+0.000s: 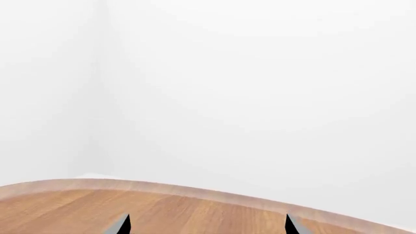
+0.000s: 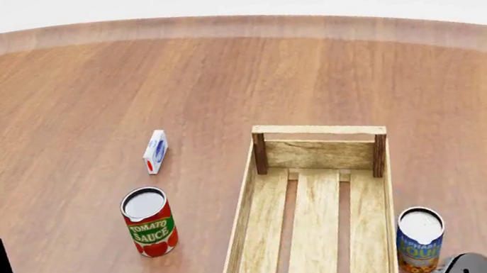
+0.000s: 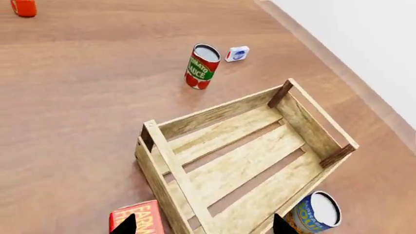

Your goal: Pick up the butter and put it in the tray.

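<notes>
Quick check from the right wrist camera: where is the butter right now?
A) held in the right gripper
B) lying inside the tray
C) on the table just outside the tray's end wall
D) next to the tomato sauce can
C: the butter sits on the table against the outside of the tray end wall, and the tray's slats are bare.

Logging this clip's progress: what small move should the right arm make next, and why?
Probably shift the right gripper over the butter and lower it. The butter lies on the table outside the tray's near end, nothing is held, and the gripper's tips now straddle the tray's end wall instead of the butter.
</notes>
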